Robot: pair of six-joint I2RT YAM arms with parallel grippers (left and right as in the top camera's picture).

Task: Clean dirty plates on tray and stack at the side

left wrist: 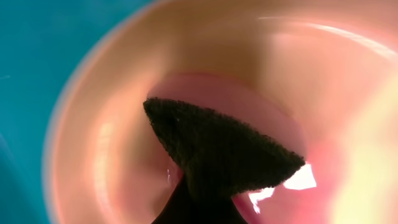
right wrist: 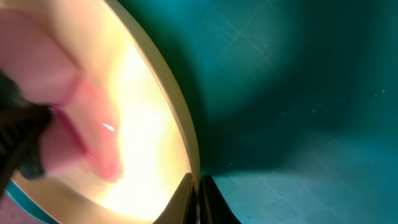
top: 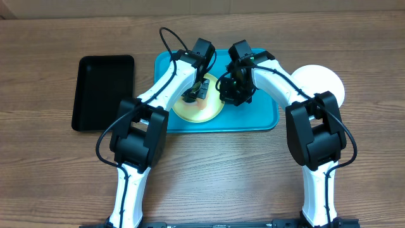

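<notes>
Well inside tray (top: 259,115), smeared yellow-green plate (top: 212,111)

Yellow-green plate (top: 204,114) smeared pink-red, dark sponge (left wrist: 224,155) — turquoise tray (top: 259,115), black tray (top: 102,92).

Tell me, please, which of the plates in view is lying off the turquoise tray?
The white plate: it rests on the wooden table to the right of the turquoise tray, while the yellow-green plate lies inside the tray.

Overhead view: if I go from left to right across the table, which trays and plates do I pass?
Black rectangular plastic tray → turquoise rectangular plastic tray → white round plastic plate.
</notes>
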